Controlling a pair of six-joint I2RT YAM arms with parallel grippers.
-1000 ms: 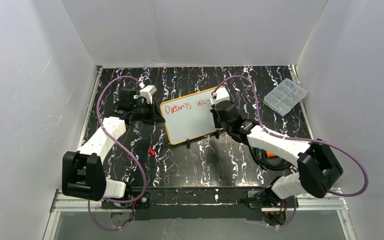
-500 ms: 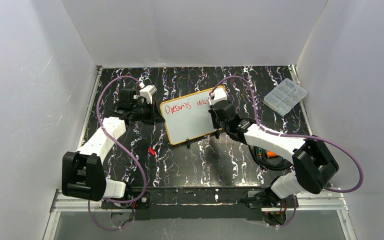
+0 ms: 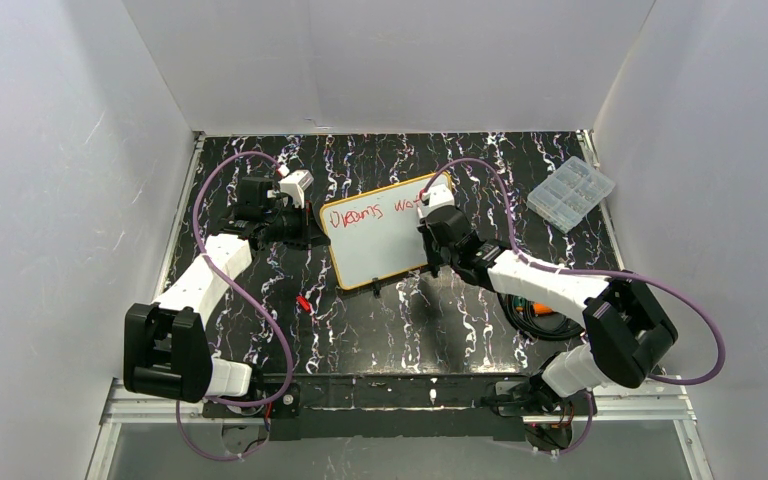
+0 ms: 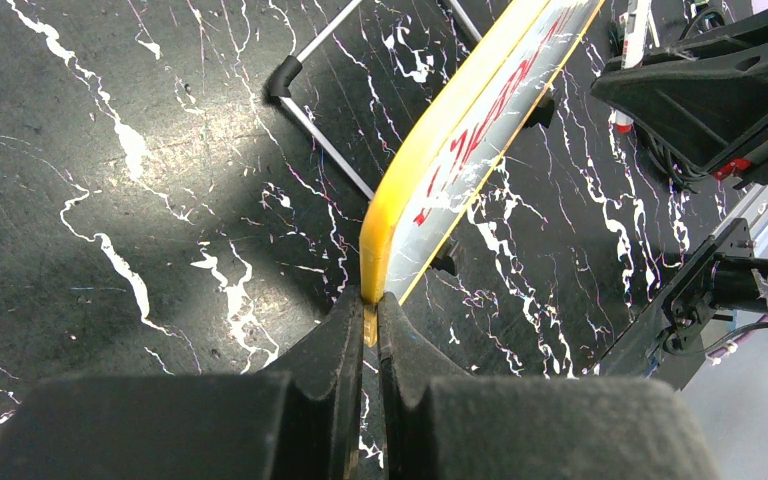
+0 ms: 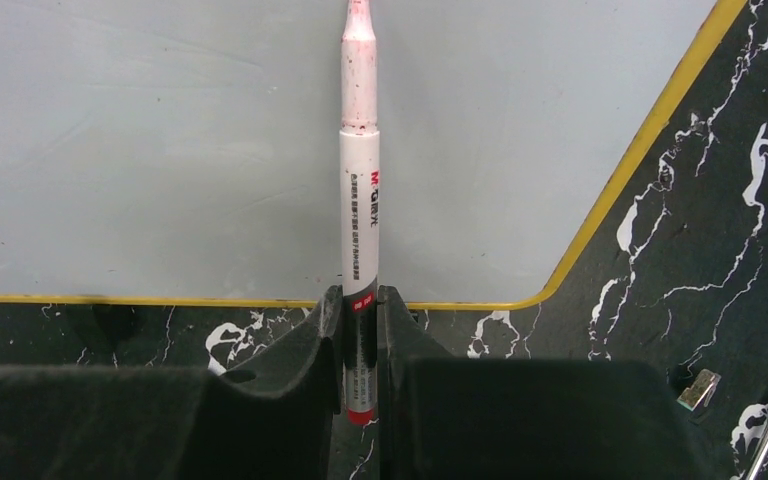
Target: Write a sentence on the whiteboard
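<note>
**Red marker at the board, both tools clamped**

The whiteboard (image 3: 378, 238) sits in the middle of the dark marbled desk (image 3: 390, 330), turned at an angle so that its long sides run from near left to far right. Its thin orange-yellow frame shows on every edge, and a small black clip foot sticks out at the near edge.

The left tool (image 4: 368, 310) is closed tight on the yellow frame at the board's left end. Its two dark fingers pinch the rim between them with no gap to spare. From the left wrist view the board rises away from that grip, tilted up off the desk.

The right tool (image 5: 360, 300) is closed on a marker (image 5: 360, 200), its fingers squeezing the lower barrel. The barrel is white with small print, and the red-stained tip points out over the white surface near the board's far right corner. Whether the tip touches the surface cannot be told.

The sentence (image 3: 380, 213) runs in red along the board's far edge. It reads "Dreams", then the start of a second word, partly hidden by the right tool.

A clear compartment box (image 3: 571, 192) lies at the far right of the desk, well apart from the board. A small red piece (image 3: 302, 303) lies on the desk near the board's near left corner.
</note>
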